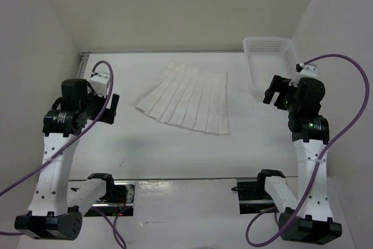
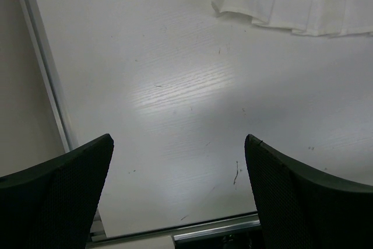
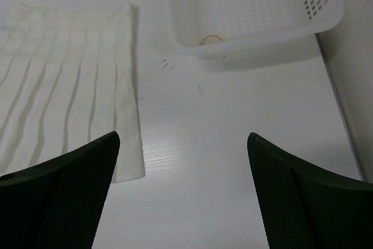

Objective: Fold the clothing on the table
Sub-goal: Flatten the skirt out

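Left gripper [image 2: 179, 139] wide, empty | right gripper [image 3: 183, 137] wide (empty) — clothing [image 1: 186, 100] untouched

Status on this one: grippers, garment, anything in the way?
Left gripper open, empty. Right gripper open, empty. Skirt flat on table, unfolded, untouched. Basket beside it, apart, not blocking.

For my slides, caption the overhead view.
White skirt spread flat on the table, basket nearby, left end effector and right end effector both open.
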Controlling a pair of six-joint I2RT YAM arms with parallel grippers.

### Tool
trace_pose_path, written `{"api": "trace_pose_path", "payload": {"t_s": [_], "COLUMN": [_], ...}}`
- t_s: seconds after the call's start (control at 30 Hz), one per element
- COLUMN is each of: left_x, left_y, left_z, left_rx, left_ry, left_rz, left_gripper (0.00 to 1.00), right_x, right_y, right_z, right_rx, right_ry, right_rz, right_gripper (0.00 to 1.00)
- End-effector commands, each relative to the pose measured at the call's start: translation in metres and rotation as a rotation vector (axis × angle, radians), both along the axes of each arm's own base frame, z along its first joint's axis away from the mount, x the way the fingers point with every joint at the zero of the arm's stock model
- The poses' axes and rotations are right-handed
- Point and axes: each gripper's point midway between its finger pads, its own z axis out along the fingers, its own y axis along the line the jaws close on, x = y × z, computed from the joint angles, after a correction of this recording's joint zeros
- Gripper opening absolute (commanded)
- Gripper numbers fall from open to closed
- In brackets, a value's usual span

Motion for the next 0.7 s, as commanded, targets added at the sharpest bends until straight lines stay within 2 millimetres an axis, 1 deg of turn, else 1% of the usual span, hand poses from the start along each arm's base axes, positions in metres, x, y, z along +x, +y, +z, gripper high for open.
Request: {"api": "trace_pose_path", "payload": {"t_s": [0.0, 0.1, 0.17, 0.23, 0.27, 0.3, 0.33, 0.37, 0.43, 0.5, 0.57, 0.6, 0.63, 0.67], "left_x": [-0.002, -0.003, -0.003, 0.001, 0.0, 0.0, 0.0, 0.0, 0.001, 0.001, 0.001, 0.001, 0.001, 0.001], "left_y": [0.002, 0.0, 0.0, -0.001, 0.0, 0.0, -0.002, -0.003, -0.001, -0.001, -0.001, -0.001, 0.001, 0.001], "left_z": [-0.001, 0.001, 0.001, 0.005, 0.001, 0.001, 0.001, 0.001, 0.004, 0.004, 0.004, 0.004, 0.004, 0.004], "left_rx": [-0.019, -0.03, -0.03, -0.036, -0.043, -0.043, -0.052, -0.06, -0.059, -0.059, -0.059, -0.059, -0.052, -0.052], "left_ry": [-0.01, -0.02, -0.02, -0.04, -0.03, -0.03, -0.03, -0.029, -0.038, -0.038, -0.038, -0.038, -0.039, -0.039], "left_rz": [0.025, 0.013, 0.013, 0.019, 0.021, 0.021, 0.011, 0.018, 0.027, 0.027, 0.027, 0.027, 0.035, 0.035], "left_gripper": [0.99, 0.99, 0.99, 0.99, 0.99, 0.99, 0.99, 0.99, 0.99, 0.99, 0.99, 0.99, 0.99, 0.99], "right_x": [0.015, 0.02, 0.023, 0.028, 0.029, 0.031, 0.034, 0.039, 0.041, 0.042, 0.037, 0.033, 0.032, 0.026], "right_y": [0.006, 0.006, 0.015, 0.02, 0.02, 0.021, 0.021, 0.022, 0.021, 0.018, 0.02, 0.02, 0.019, 0.016], "right_z": [0.004, -0.003, -0.005, 0.001, 0.003, 0.0, 0.005, -0.001, 0.002, 0.006, 0.024, 0.024, 0.033, 0.042], "right_rx": [0.045, 0.069, 0.087, 0.072, 0.054, 0.051, 0.05, 0.052, 0.041, 0.025, 0.009, 0.0, -0.009, -0.037], "right_ry": [-0.036, -0.03, -0.053, -0.098, -0.108, -0.096, -0.102, -0.073, -0.077, -0.084, -0.128, -0.123, -0.144, -0.166], "right_rz": [0.021, 0.011, 0.059, 0.107, 0.125, 0.136, 0.137, 0.151, 0.156, 0.148, 0.162, 0.166, 0.158, 0.145], "right_gripper": [0.93, 0.89, 0.89, 0.89, 0.89, 0.9, 0.91, 0.93, 0.94, 0.99, 0.99, 0.99, 0.99, 0.99]}}
